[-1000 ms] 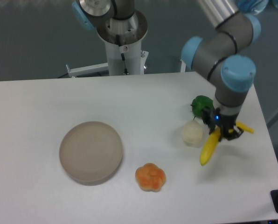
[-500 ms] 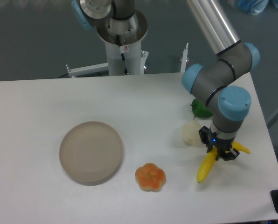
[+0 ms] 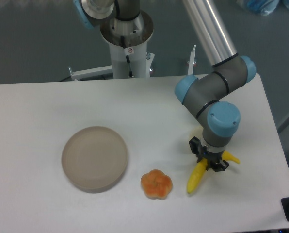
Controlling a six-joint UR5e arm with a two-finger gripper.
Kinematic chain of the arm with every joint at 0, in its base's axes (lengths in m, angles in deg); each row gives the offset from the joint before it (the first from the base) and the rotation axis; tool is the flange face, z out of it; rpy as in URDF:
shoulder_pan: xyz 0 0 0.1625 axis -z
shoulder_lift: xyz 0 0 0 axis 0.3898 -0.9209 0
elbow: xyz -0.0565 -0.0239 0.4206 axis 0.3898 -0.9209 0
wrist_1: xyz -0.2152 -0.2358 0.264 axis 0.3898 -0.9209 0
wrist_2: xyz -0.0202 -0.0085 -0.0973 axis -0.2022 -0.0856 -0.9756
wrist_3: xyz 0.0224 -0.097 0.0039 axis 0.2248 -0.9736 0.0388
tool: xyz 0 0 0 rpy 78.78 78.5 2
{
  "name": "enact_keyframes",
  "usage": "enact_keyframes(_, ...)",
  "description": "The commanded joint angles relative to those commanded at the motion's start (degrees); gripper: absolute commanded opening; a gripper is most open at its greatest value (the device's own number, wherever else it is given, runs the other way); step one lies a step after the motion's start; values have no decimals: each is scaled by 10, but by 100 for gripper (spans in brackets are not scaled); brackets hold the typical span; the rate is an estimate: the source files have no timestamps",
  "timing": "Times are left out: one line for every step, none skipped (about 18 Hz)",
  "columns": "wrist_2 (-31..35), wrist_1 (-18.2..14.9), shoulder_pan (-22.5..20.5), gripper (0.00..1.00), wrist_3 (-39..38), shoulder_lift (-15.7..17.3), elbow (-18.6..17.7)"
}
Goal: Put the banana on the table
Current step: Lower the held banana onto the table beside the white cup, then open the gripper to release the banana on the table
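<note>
The bright yellow banana (image 3: 197,177) hangs tilted in my gripper (image 3: 208,161), its long end pointing down-left over the white table (image 3: 38,107) and its short end sticking out to the right. The gripper is shut on the banana near its middle. It is at the front right of the table, right of the orange pumpkin-like object. I cannot tell whether the banana's lower tip touches the tabletop.
An orange lobed pumpkin-like object (image 3: 156,184) lies left of the banana. A round beige-grey plate (image 3: 94,158) sits at the centre left. The arm's wrist (image 3: 223,121) hides what lies behind it. The robot base (image 3: 126,43) stands behind the table's far edge.
My gripper has moved left and toward the front with the banana in it. The green pepper and, in part, the pale round object, seen earlier, are now hidden behind the arm.
</note>
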Motion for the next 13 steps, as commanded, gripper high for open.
enact_keyframes(0, 0, 0, 100, -1, 1, 0)
enact_keyframes(0, 0, 0, 100, -2, 2, 0)
enact_keyframes(0, 0, 0, 100, -3, 4, 1)
enact_keyframes(2, -1, 0, 100, -2, 10, 1)
enact_keyframes(0, -2, -2, 100, 0, 17, 2)
enact_keyframes(-2, -3, -4, 100, 1, 24, 3)
enact_keyframes(3, -4, -5, 100, 3, 31, 4)
enact_keyframes(4, -8, -6, 100, 6, 39, 4)
enact_keyframes(6, -10, -14, 100, 7, 52, 3)
enact_keyframes(6, -11, -18, 100, 7, 61, 1)
enact_keyframes(7, -17, -19, 100, 4, 65, 2)
enact_keyframes(8, -26, -22, 100, 6, 69, 5)
enact_keyframes(9, -39, -39, 100, 8, 74, 9)
